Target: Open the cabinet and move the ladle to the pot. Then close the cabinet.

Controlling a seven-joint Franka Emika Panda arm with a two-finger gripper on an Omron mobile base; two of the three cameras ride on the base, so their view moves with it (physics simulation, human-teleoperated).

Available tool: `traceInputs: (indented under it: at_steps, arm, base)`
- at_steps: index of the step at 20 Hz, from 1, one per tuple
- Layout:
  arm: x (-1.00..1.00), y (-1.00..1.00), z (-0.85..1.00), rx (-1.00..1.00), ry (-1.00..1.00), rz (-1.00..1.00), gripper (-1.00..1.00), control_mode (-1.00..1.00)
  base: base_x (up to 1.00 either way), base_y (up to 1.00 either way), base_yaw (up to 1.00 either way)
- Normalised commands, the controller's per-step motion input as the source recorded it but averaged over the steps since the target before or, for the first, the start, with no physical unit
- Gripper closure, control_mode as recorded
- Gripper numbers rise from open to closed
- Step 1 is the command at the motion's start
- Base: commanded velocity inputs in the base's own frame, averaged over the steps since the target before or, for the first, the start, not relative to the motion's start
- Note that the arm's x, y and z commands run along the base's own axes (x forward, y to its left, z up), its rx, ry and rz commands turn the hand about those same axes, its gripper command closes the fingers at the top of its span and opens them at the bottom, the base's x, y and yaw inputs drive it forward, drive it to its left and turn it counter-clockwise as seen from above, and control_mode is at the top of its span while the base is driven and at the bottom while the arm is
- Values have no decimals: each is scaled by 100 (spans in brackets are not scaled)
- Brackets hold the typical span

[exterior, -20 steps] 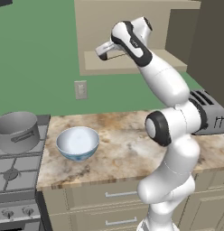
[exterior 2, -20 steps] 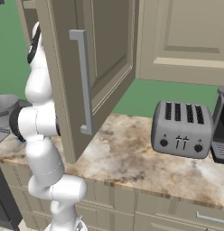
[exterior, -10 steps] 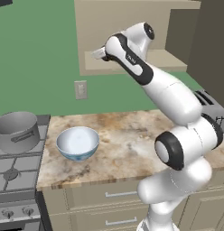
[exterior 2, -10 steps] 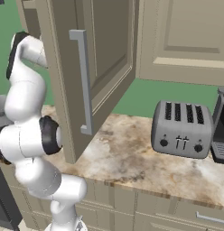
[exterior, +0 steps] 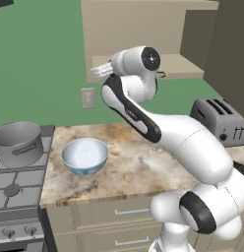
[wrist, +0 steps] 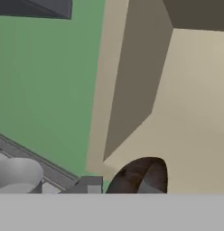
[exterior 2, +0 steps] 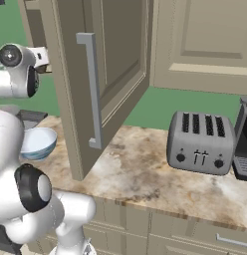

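Observation:
The cabinet [exterior: 143, 34] stands open, its wide door [exterior 2: 110, 74] with the long silver bar handle [exterior 2: 90, 89] swung out over the counter. My gripper [exterior: 95, 73] is at the left end of the cabinet's lower shelf and points left. In the hand view the gripper [wrist: 118, 185] is shut on the ladle [wrist: 141, 173], whose dark rounded scoop shows right at the fingertips. The grey pot [exterior: 18, 142] stands on the stove, below and left of the hand, and shows as the pot [wrist: 16, 176] in the hand view's lower left corner.
A white-and-blue bowl [exterior: 84, 155] sits on the counter between pot and arm. A toaster [exterior 2: 200, 142] stands on the right, a dark appliance [exterior 2: 242, 139] beside it. The stove [exterior: 15, 187] adjoins the counter's left end. A wall outlet [exterior: 88, 97] is under the cabinet.
The arm has swung left and the hand has come out of the cabinet opening, a little lower and further left. The jaws have stayed shut.

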Motion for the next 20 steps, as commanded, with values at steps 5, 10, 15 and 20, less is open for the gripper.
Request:
traceInputs:
  at_steps: [5, 10, 15, 20]
  arm:
    - [-96, -22, 14, -1, 5, -1, 100, -100]
    - [-100, -36, 0, -1, 6, -2, 100, -100]
    - [-93, -52, -11, -4, 8, -14, 100, -100]
    - [-29, -31, -26, -7, 18, -16, 100, -100]
  base:
    - [0, 0, 0]
    - [0, 0, 0]
    - [0, 0, 0]
    - [0, 0, 0]
